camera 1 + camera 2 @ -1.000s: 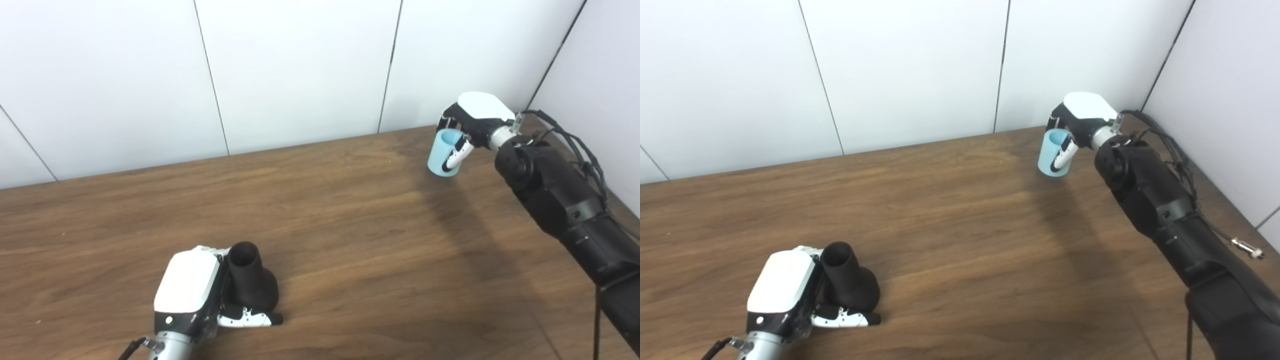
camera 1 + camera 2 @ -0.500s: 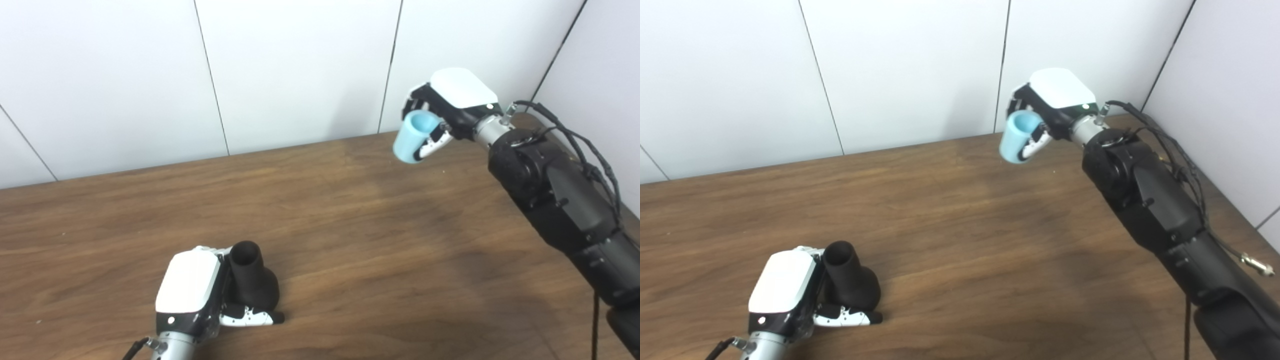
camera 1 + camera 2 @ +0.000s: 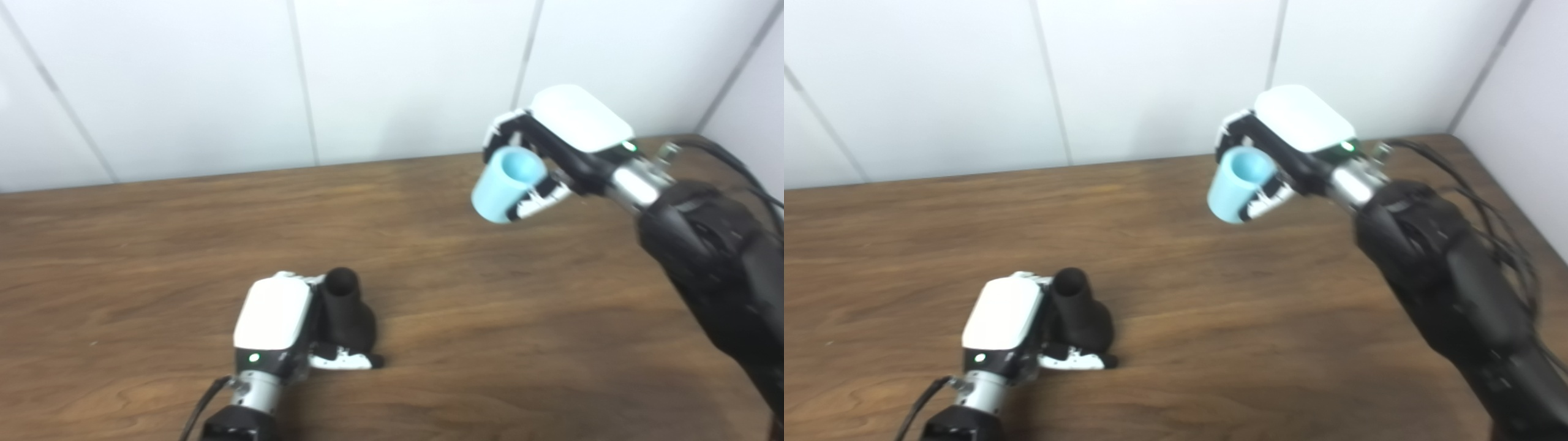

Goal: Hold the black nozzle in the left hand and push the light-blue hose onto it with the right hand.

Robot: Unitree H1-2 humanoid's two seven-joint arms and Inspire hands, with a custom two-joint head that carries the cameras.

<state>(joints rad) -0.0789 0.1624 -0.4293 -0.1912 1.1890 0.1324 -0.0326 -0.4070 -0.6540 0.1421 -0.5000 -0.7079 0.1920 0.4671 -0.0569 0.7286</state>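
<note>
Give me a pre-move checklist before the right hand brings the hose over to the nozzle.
1. Left hand wrapped on black nozzle: ok.
2. Nozzle's narrow open end up and uncovered: ok.
3. Right hand holding light-blue hose clear of the table: ok.
4. Hose bore lined up with the nozzle: not ok, it is tilted and far to the right.
5. Table between them free of objects: ok.
6. Grip firmness: cannot tell.

- The nozzle (image 3: pixel 346 312) is standing on the table (image 3: pixel 153 245), near its front left, in the left hand (image 3: pixel 278 327).
- The hose (image 3: pixel 506 184) is sitting in the right hand (image 3: pixel 566 144), above the table's far right, well apart from the nozzle.
</note>
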